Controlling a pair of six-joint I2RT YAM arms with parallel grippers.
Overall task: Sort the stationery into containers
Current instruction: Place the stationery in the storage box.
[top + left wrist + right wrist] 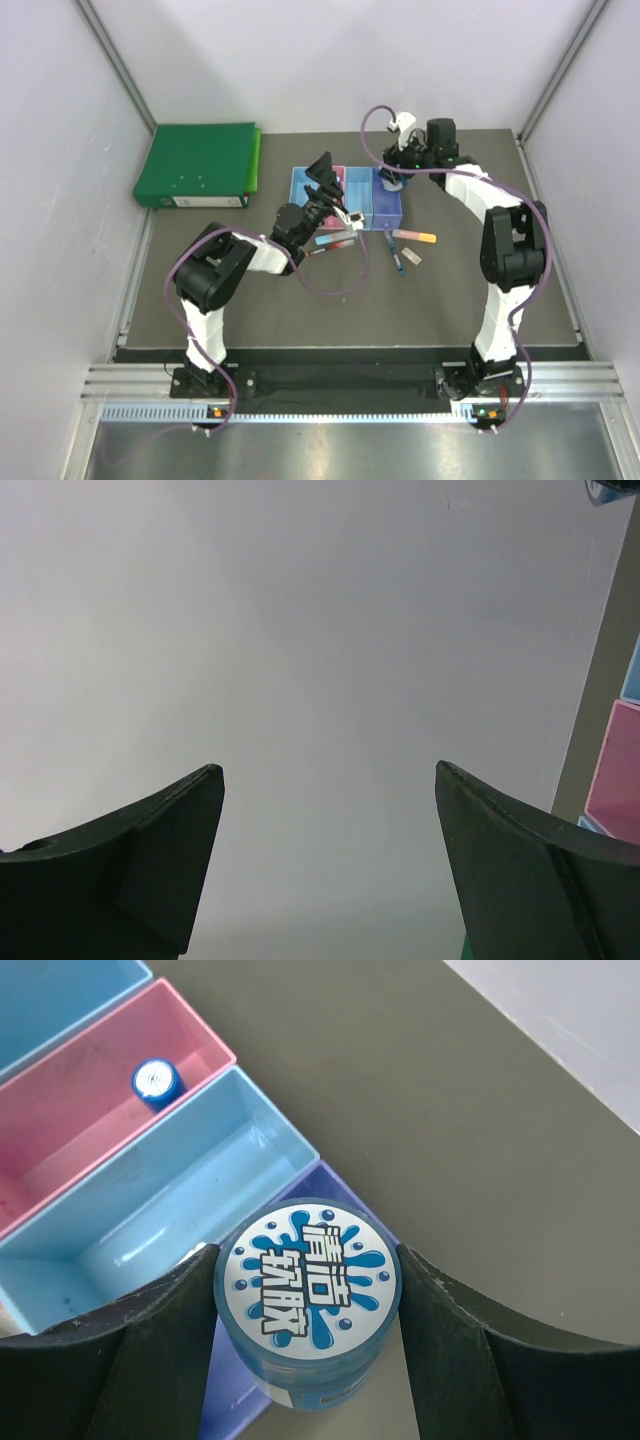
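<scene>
My right gripper (305, 1252) is shut on a round blue reel (308, 1300) with a white splash label, held over the purple bin (335, 1182) at the end of the containers (345, 195). A small blue-white bottle (157, 1082) lies in the pink bin (90, 1110). In the top view my left gripper (322, 168) is raised over the bins and tilted upward. Its fingers (170, 850) stand wide open with only the wall between them. On the mat lie a red-blue pen (335, 240), a dark blue pen (397, 258), an orange-pink marker (414, 236) and a pale block (414, 257).
A big green binder (200, 165) lies at the back left of the dark mat (250, 310). White walls close in the back and both sides. A light blue bin (180, 1200) sits between the pink and purple ones.
</scene>
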